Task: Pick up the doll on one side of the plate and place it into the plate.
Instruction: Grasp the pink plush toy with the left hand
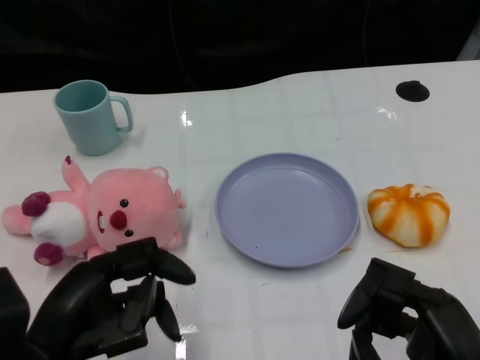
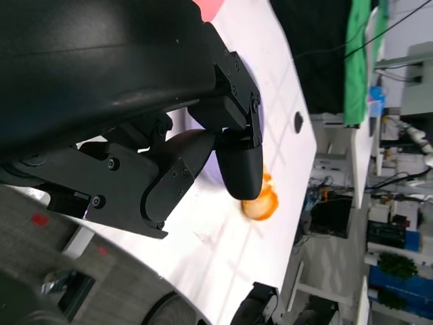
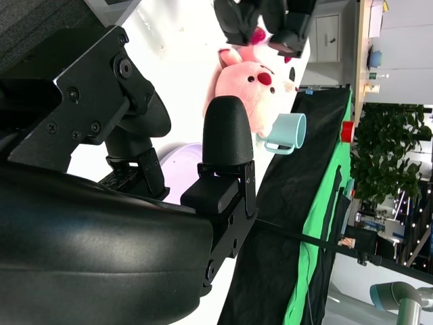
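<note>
A pink plush doll (image 1: 105, 214) lies on its back on the white table, left of the lavender plate (image 1: 287, 208), which has nothing in it. An orange-and-white plush (image 1: 409, 214) sits just right of the plate. My left hand (image 1: 112, 300) hovers right in front of the pink doll, fingers apart and holding nothing. My right hand (image 1: 405, 311) is low at the front right, in front of the orange plush and apart from it, also holding nothing. The right wrist view shows the pink doll (image 3: 254, 88) with my left hand (image 3: 264, 17) by it.
A teal mug (image 1: 90, 116) stands at the back left, behind the doll. A small black spot (image 1: 412, 91) marks the table at the back right. The table's far edge runs along a dark background.
</note>
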Robot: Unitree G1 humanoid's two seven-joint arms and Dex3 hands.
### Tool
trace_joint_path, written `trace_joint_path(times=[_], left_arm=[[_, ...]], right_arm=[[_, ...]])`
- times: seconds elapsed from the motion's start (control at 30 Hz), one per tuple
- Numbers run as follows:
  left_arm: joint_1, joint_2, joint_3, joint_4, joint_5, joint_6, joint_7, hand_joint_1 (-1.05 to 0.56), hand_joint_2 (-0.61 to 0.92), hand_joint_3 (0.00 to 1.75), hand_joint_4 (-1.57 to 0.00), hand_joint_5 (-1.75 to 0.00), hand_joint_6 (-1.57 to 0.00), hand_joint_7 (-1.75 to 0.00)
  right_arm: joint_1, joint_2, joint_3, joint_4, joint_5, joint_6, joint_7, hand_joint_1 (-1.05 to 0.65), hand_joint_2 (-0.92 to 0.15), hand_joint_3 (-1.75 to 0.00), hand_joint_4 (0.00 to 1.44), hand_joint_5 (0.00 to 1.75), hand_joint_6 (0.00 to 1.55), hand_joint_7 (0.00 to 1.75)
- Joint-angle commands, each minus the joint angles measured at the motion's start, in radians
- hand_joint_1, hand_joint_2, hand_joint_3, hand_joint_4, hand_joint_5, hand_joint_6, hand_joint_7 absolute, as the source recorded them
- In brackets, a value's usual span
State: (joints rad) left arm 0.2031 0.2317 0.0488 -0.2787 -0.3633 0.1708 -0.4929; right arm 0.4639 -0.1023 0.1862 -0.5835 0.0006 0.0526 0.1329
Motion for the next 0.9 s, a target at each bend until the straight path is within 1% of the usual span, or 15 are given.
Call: trace_joint_path(times=[0.03,0.1,0.13,0.2,0.23,0.33,0.47,0.6,0.73,0.9], left_arm=[[0.003,0.005,0.013,-0.022,0.005,-0.026,0.009,-0.18,0.58,0.91,-0.71,-1.1,-0.78,-0.61],[-0.002,0.007,0.02,-0.03,0.004,-0.044,0.006,-0.25,0.68,0.68,-0.65,-1.06,-0.75,-0.47],[-0.005,0.008,0.024,-0.034,0.002,-0.05,0.005,-0.3,0.76,0.5,-0.6,-1.03,-0.73,-0.37],[-0.008,0.011,0.03,-0.04,0.002,-0.058,0.006,-0.38,0.88,0.23,-0.54,-0.98,-0.72,-0.26],[-0.01,0.012,0.032,-0.037,0.012,-0.082,0.002,-0.41,0.9,0.19,-0.52,-0.97,-0.71,-0.23],[-0.016,0.021,0.037,-0.028,0.044,-0.151,-0.003,-0.51,0.92,0.17,-0.44,-0.89,-0.63,-0.16],[-0.025,0.033,0.044,-0.023,0.085,-0.215,0.005,-0.58,0.92,0.15,-0.31,-0.74,-0.51,-0.06],[-0.047,0.06,0.059,-0.017,0.143,-0.275,0.011,-0.65,0.92,0.14,-0.17,-0.64,-0.4,-0.01],[-0.068,0.092,0.081,-0.014,0.198,-0.309,0.022,-0.64,0.92,0.11,-0.06,-0.58,-0.32,0.0],[-0.096,0.133,0.101,-0.007,0.27,-0.342,0.041,-0.67,0.92,0.09,0.0,-0.55,-0.27,0.0]], right_arm=[[0.003,-0.009,-0.013,-0.012,-0.001,-0.006,-0.002,0.1,-0.41,-1.38,0.68,1.75,0.6,1.53],[0.002,-0.009,-0.015,-0.011,0.004,-0.007,0.0,0.11,-0.41,-1.38,0.68,1.75,0.6,1.53],[0.001,-0.008,-0.016,-0.01,0.006,-0.007,0.001,0.11,-0.42,-1.38,0.68,1.75,0.6,1.53],[0.0,-0.008,-0.016,-0.008,0.008,-0.007,0.001,0.11,-0.42,-1.38,0.68,1.75,0.6,1.53],[-0.001,-0.008,-0.017,-0.008,0.006,-0.006,0.001,0.11,-0.42,-1.38,0.68,1.75,0.61,1.53],[-0.003,-0.008,-0.018,-0.002,0.003,-0.013,0.001,0.11,-0.41,-1.38,0.68,1.75,0.61,1.53],[-0.004,-0.01,-0.02,0.006,0.003,-0.021,0.003,0.1,-0.41,-1.38,0.68,1.75,0.61,1.52],[-0.004,-0.006,-0.018,0.011,0.005,-0.02,0.001,0.1,-0.41,-1.38,0.68,1.75,0.61,1.52],[-0.002,-0.001,-0.016,0.007,0.002,-0.015,-0.005,0.11,-0.42,-1.37,0.68,1.75,0.61,1.51],[-0.004,-0.005,-0.017,0.002,-0.004,-0.015,-0.004,0.11,-0.43,-1.37,0.68,1.75,0.61,1.52]])
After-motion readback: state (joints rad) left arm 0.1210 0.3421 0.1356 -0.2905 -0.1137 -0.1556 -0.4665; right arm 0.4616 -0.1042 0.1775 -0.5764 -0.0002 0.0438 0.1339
